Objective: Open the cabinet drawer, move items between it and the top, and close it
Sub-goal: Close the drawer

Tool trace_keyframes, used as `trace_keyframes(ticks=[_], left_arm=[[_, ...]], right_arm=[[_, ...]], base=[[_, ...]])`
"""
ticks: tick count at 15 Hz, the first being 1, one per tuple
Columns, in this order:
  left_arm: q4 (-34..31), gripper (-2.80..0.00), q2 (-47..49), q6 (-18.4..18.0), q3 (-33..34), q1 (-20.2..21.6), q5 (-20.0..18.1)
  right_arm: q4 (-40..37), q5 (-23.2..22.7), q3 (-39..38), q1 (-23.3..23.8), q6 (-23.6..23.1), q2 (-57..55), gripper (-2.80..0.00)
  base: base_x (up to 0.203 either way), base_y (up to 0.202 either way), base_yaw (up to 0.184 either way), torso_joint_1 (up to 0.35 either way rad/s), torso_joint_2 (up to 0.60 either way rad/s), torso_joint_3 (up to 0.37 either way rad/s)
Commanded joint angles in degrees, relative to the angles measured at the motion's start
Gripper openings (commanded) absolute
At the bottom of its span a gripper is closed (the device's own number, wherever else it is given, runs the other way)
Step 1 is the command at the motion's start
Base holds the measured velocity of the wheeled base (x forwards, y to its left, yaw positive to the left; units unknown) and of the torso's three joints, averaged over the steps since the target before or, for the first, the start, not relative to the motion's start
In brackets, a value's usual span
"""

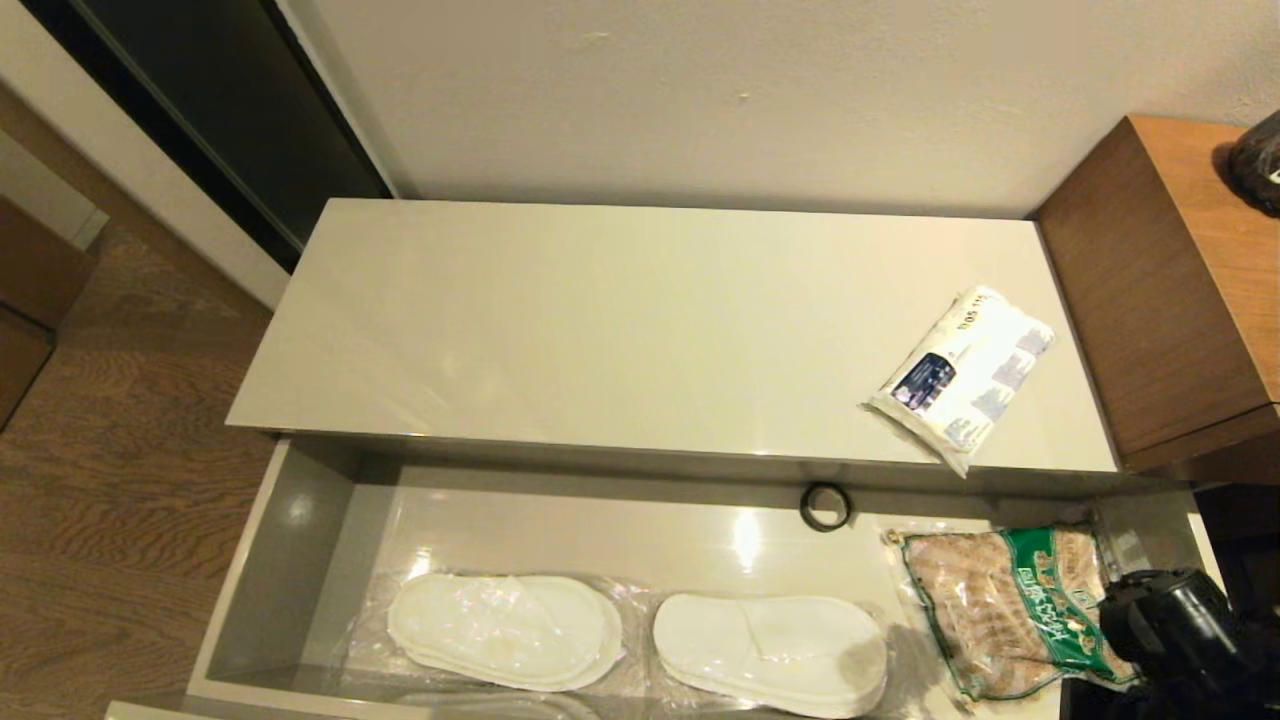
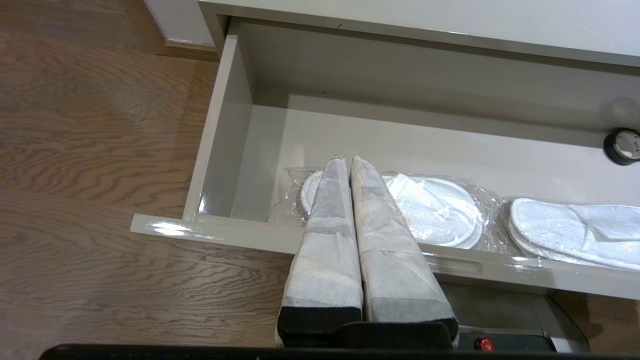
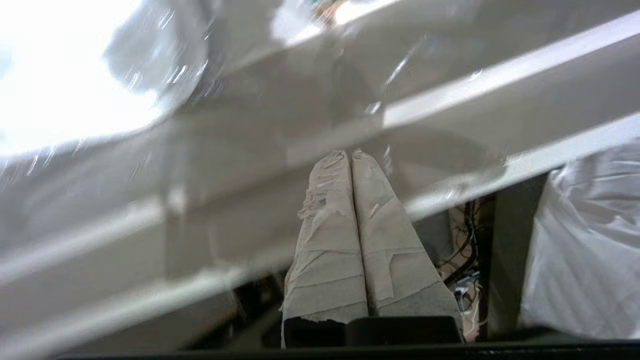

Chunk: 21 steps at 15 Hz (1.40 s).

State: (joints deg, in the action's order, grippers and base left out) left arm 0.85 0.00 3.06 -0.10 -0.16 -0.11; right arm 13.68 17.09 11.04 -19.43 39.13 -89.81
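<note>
Drawer (image 1: 290,540) pulled out, near edge cropped | right gripper (image 3: 351,156) pressed shut, surroundings blurred | left gripper (image 2: 348,161) shut, empty, hides one slipper pair (image 2: 440,210)

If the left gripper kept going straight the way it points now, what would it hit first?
Probably the left-hand wrapped slipper pair in the open cabinet drawer: the shut left gripper aims over the drawer's front edge straight at it. Depth is unclear.

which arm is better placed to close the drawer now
Probably the right. The right gripper is shut and empty, right at the front edge of the open cabinet drawer. The left gripper, also shut and empty, hangs above the front edge over the left slipper pair.
</note>
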Motion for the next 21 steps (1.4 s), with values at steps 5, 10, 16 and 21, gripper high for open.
trace_keyframes(ticks=[5,10,16,21], left_arm=[[0.0,-2.8,0.0,0.0,0.0,0.0,0.0],[0.0,-2.8,0.0,0.0,0.0,0.0,0.0],[0.0,-2.8,0.0,0.0,0.0,0.0,0.0],[0.0,-2.8,0.0,0.0,0.0,0.0,0.0]], right_arm=[[-15.9,-6.2,4.4,-5.6,4.0,4.3,-2.8],[-16.1,-6.7,4.9,-18.1,13.6,-6.3,-2.8],[-15.9,-9.5,5.0,-20.6,15.5,-8.9,-2.8],[-16.2,-11.5,4.9,-21.6,14.2,-10.2,-2.8]], base=[[0.0,0.0,0.0,0.0,0.0,0.0],[0.0,0.0,0.0,0.0,0.0,0.0],[0.0,0.0,0.0,0.0,0.0,0.0],[0.0,0.0,0.0,0.0,0.0,0.0]])
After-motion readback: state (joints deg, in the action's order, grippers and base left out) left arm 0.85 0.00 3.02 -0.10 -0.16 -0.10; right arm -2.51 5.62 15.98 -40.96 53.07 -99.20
